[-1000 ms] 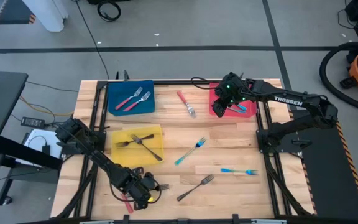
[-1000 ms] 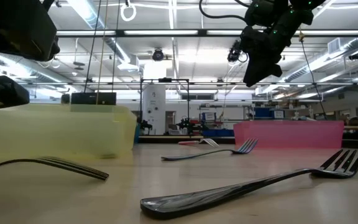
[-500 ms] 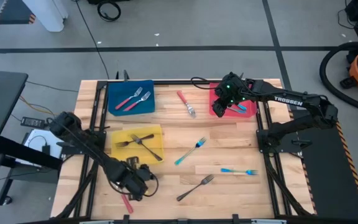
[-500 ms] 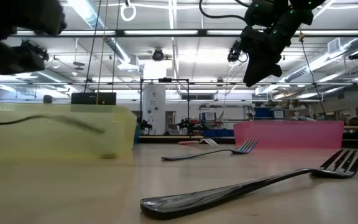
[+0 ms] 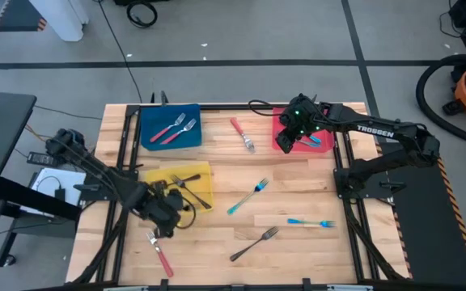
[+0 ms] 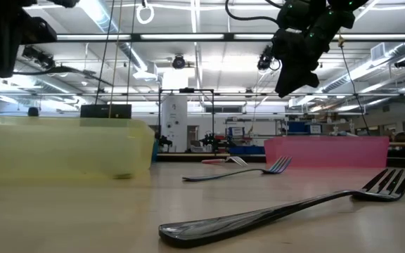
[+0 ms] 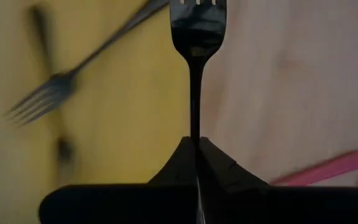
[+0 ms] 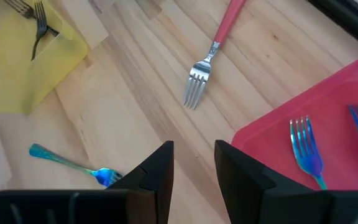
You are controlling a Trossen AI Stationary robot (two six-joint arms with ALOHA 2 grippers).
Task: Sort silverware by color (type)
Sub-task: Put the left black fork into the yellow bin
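My left gripper (image 5: 168,213) hangs over the near edge of the yellow tray (image 5: 205,171), shut on a dark fork (image 7: 197,37). Two more dark forks (image 5: 186,184) lie in that tray. My right gripper (image 5: 285,142) stands open above the left edge of the red tray (image 8: 328,106), which holds blue forks (image 8: 304,152). Two red-handled forks (image 5: 170,129) lie in the blue tray (image 5: 148,117). Flat on the table lie a red-handled fork (image 5: 158,252), another one (image 5: 243,134), a teal fork (image 5: 247,196), a blue fork (image 5: 310,221) and a dark fork (image 5: 255,243). My left gripper pinches the dark fork's slim handle (image 7: 196,127) between its two shut fingers. The fingers come from above, pointing steeply down, and lie along the handle. The fork sticks out past the fingertips with its head (image 7: 197,28) away from them, lifted clear above the tray's near edge and the table.
The table's black frame rails (image 5: 124,141) run along its sides. Bare wood lies in the table's middle (image 5: 298,186) between the loose forks. In the low view a dark fork (image 6: 280,214) lies close in front, with the yellow tray (image 6: 62,147) at left.
My left gripper has risen from the table's near edge and gone toward the far edge, to the yellow tray's near side. The dark fork has come up with it, lifted clear of the table. The red-handled fork beside it stays on the table.
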